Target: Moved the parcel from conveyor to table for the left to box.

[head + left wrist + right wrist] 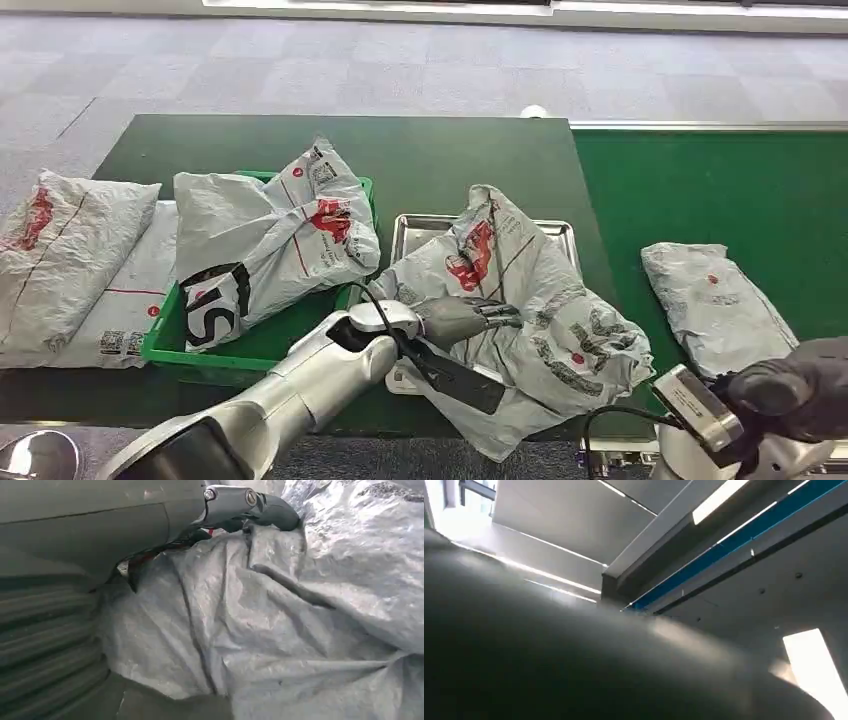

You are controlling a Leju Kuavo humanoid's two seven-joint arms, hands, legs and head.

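Note:
A crumpled grey parcel (520, 300) with red print lies over a metal tray (415, 228) on the dark green table. My left hand (465, 318) lies on its near side, fingers pressed into the folds. In the left wrist view the parcel (280, 630) is bunched against the palm under a finger (250, 502), so the hand grips it. A second grey parcel (712, 300) lies flat on the bright green conveyor (720, 180). My right hand (795, 390) is dark, low at the conveyor's near edge, apart from that parcel; how its fingers lie is unclear.
A green box (165, 345) left of the tray holds a big grey parcel (270, 240) that rises above its rim. Two more parcels (65, 255) lie at the table's far left. Grey floor lies beyond the table.

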